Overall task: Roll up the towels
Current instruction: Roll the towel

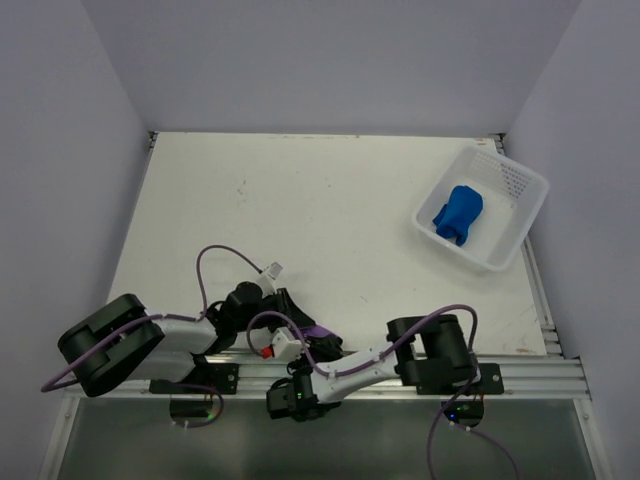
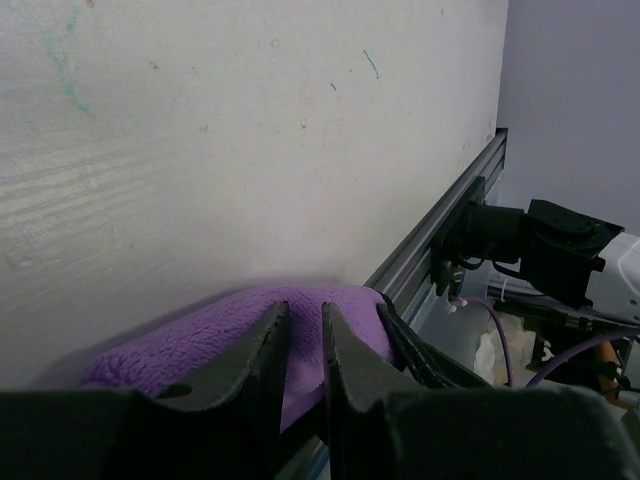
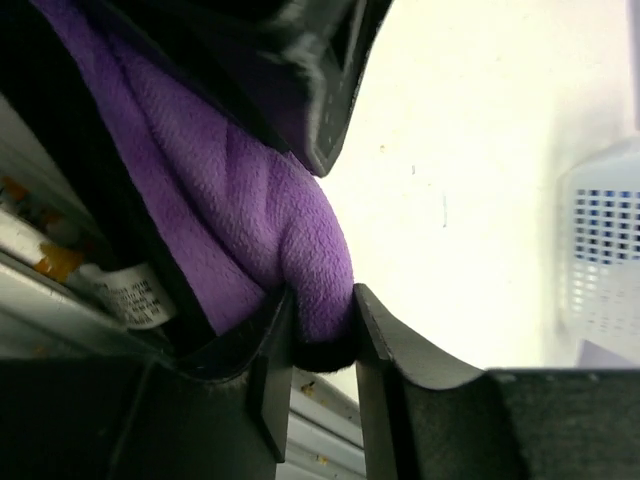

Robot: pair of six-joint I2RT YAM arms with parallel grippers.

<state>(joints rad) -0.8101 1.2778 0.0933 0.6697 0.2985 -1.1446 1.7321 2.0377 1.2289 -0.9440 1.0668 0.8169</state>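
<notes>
Trainee: White tabletop [image 1: 300, 220] under pale lavender walls filled the overhead view. Where did the towels lie?

Technician: The blue towel [image 1: 459, 213] sat bundled inside the white perforated basket [image 1: 510, 178] at the far right. The purple towel [image 1: 322, 331] lay at the near edge, just beside the aluminium rail [image 1: 520, 372], between both arms.

Trainee: What was the state of each pincer?

Technician: The right gripper [image 3: 322, 300] was opening around a thick fold of the purple fleece, with black trim at the fingertips. The left gripper [image 2: 305, 310] had its fingers nearly together, pinching a thin part of the same towel.

Trainee: What did the step call for?

Technician: By all appearances, the purple towel was mid-roll. Both grips needed to advance evenly, with the cloth kept taut so that the roll formed tight and straight. The rail edge could have snagged the fleece, so the work was better drawn toward open table.

Trainee: How were the arms posed?

Technician: Both reached low and inward. The left forearm ran rightward and the right forearm leftward along the rail. The wrists crowded together, so only small, coordinated motions were advisable.
</notes>
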